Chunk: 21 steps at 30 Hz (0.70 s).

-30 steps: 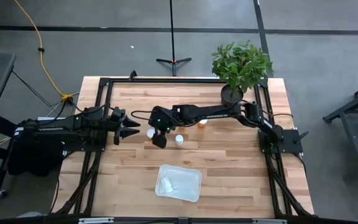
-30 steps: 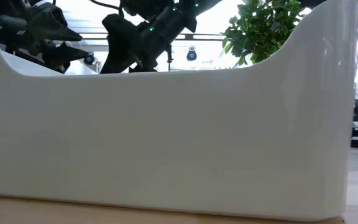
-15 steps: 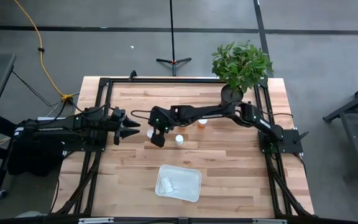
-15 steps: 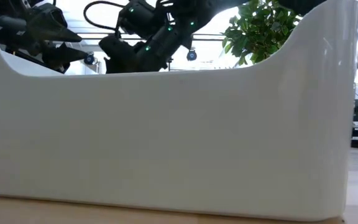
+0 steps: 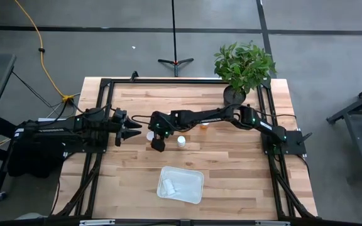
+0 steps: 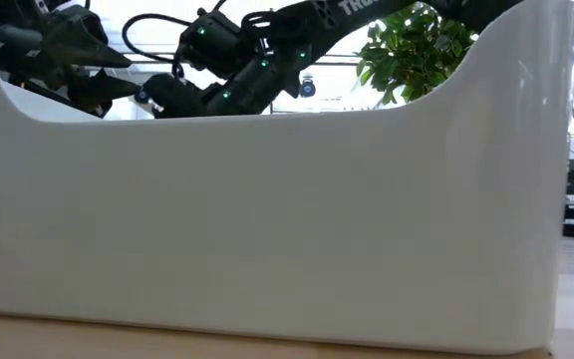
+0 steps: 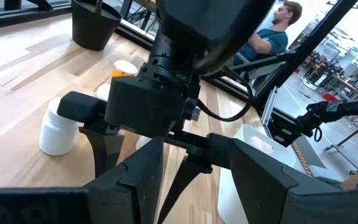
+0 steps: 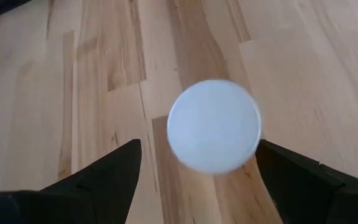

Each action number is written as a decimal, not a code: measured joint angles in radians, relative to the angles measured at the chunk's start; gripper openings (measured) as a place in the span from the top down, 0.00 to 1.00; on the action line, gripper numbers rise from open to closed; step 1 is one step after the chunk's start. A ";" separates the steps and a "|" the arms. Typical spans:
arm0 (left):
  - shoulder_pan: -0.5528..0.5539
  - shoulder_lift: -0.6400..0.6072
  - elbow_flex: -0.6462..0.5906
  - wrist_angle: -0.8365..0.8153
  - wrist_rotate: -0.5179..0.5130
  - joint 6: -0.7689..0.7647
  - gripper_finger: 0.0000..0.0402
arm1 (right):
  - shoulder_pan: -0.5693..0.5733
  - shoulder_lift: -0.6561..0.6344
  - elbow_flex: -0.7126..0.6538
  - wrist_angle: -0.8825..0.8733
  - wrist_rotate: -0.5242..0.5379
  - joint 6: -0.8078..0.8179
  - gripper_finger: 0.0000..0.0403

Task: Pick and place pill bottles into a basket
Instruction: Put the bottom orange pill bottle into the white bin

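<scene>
My right gripper (image 5: 158, 144) hangs open at the table's middle, fingers pointing down. In its wrist view a bottle's round white cap (image 8: 214, 124) stands on the wood below, between the two fingers (image 8: 107, 174) and untouched. The left wrist view shows a white bottle (image 7: 58, 130) close beside the right gripper. A white-capped bottle (image 5: 181, 141) and an orange bottle (image 5: 204, 125) stand to its right. The white basket (image 5: 190, 191) lies nearer the front edge, with a white-capped bottle (image 5: 167, 186) lying in it. My left gripper (image 5: 132, 132) waits open at the left.
A black pot with a green plant (image 5: 234, 94) stands at the back right. The basket's wall (image 6: 287, 229) fills the low view and hides the table behind it. A person (image 7: 272, 37) sits in the room beyond the table.
My right gripper has gone down toward the tabletop and a little toward the table's left edge, its wrist tipping further over. In the low view it has sunk toward the basket's rim. The bottles and the basket have kept their places.
</scene>
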 joint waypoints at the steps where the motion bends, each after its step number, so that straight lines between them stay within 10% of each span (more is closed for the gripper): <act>1: 0.000 0.000 0.000 0.000 0.000 0.000 0.46 | 0.000 0.000 0.000 0.009 -0.001 0.001 0.24; 21: 0.000 0.000 0.000 0.000 0.003 0.004 0.46 | -0.002 -0.001 0.000 0.086 -0.010 -0.001 0.24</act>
